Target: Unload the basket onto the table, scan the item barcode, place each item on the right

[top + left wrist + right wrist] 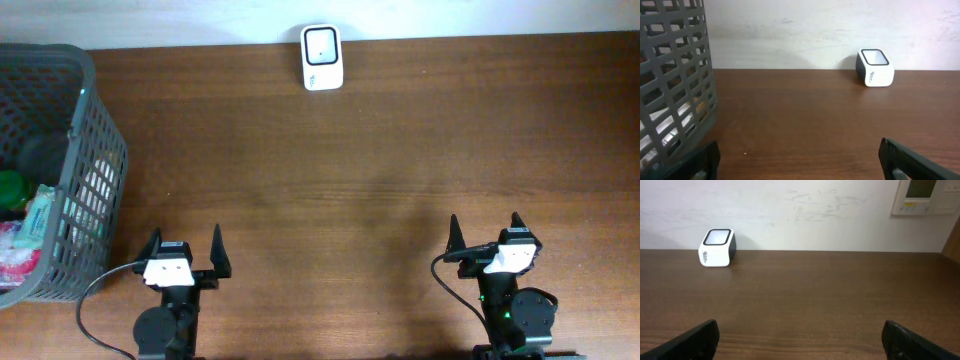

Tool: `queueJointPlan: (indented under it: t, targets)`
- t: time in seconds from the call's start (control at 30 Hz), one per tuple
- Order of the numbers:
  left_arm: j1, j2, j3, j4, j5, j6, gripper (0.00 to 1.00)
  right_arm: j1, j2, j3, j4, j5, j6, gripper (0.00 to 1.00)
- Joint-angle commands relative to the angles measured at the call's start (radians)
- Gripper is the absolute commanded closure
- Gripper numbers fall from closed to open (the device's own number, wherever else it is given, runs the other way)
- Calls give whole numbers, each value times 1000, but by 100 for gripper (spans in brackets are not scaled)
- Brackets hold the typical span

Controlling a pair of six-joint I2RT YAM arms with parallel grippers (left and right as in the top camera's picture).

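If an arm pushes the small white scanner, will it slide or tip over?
Probably it slides: the scanner looks squat, with a broad base on the smooth wooden table. Its rounded, glossy shell may be slippery to grip. It likely feels light, being small and apparently plastic.

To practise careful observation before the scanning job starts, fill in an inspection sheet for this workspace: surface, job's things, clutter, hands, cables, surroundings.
Surface: brown wooden table, bare in the middle.
Job's things: white barcode scanner at the far edge by the wall; packaged items inside a grey mesh basket at the left edge.
Clutter: nothing seen.
Hands: left hand and right hand both open, empty, at the near edge.
Cables: black left cable and right cable, each looping by its arm.
Surroundings: white wall; wall panel to the right.
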Motion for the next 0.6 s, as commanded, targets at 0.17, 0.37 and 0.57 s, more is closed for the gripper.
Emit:
queueJointPlan:
  t: [0.17,0.37,0.57]
  targets:
    - [2,-6,-2,370,460,-10,1,5,-6,-7,-5,9,-6,1]
    - [2,2,96,607,302,-10,1,5,-6,-7,-5,9,-6,1]
    - [2,327,632,13,95,107,1,5,-6,-7,-5,9,-6,1]
